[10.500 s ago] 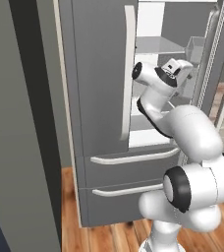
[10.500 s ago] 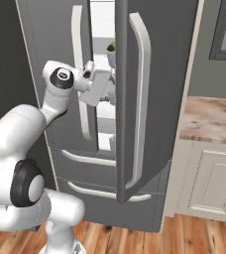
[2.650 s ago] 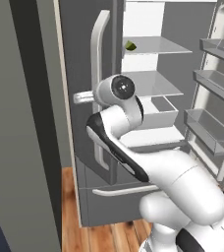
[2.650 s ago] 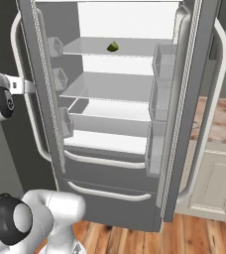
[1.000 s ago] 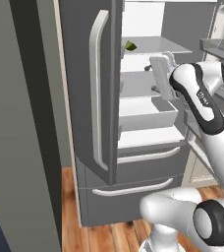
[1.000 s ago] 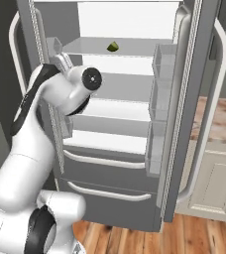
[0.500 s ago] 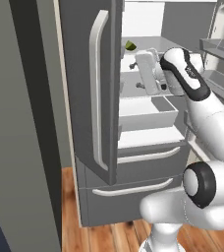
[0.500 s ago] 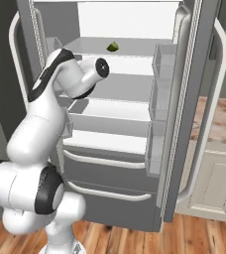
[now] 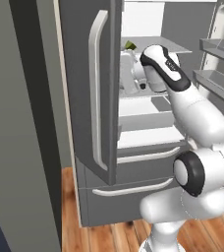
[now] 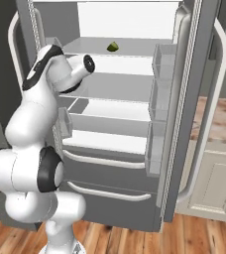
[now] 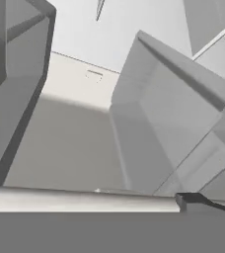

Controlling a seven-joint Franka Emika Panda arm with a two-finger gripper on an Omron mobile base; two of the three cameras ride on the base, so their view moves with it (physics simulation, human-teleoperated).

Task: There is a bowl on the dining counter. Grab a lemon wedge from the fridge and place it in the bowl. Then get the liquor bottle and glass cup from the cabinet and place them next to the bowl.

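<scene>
Right base view: the fridge (image 10: 184, 124) stands open, and the tiny lemon wedge (image 10: 113, 47) sits alone on the top shelf (image 10: 135, 45), near the front. The arm reaches in one shelf lower, with its claw (image 9: 129, 74) open wide and holding nothing. To do this well, lift the claw up over the shelf edge, line it up above the wedge, then close gently.

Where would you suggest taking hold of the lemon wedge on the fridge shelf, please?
Probably across its two flat cut sides, coming in from the open front of the fridge. The lemon wedge is tiny and lies alone toward the front of the upper shelf, so the gripper should likely come in level just above the shelf.
</scene>
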